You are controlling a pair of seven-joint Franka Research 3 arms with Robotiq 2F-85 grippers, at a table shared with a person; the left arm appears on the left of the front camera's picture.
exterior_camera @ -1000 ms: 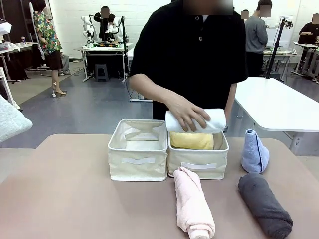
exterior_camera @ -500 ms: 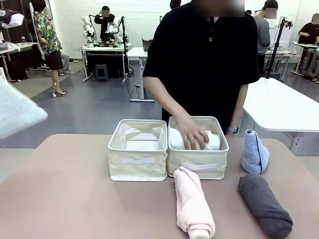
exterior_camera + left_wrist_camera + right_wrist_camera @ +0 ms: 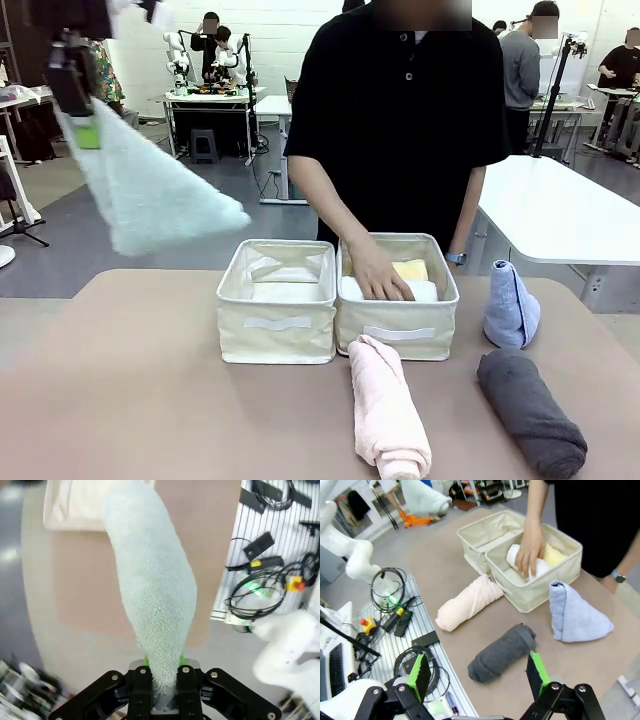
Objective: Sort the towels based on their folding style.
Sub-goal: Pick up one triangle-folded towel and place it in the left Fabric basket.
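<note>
The left tool (image 3: 84,122) is clamped on the narrow tip of a pale grey-green cone-folded terry towel (image 3: 150,195). It holds the towel in the air at ten o'clock from the two cream fabric bins, well above the tan bench (image 3: 130,400). In the left wrist view the green pads (image 3: 181,658) pinch that tip and the towel widens away from them.

The right tool (image 3: 478,675) has its jaws wide apart and grips nothing.

A person's hand (image 3: 378,280) reaches into the right cream bin (image 3: 400,335) and rests on a white rolled towel (image 3: 425,291). A yellow rolled towel (image 3: 412,269) lies at that towel's twelve o'clock. The left cream bin (image 3: 277,325) touches the right cream bin at nine o'clock.

From the right cream bin:
- A pink rolled towel (image 3: 385,410) lies at six o'clock, just beside the front wall.
- A light blue cone-folded towel (image 3: 511,305) stands upright at three o'clock.
- A dark grey rolled towel (image 3: 530,412) lies at five o'clock, apart from it.
</note>
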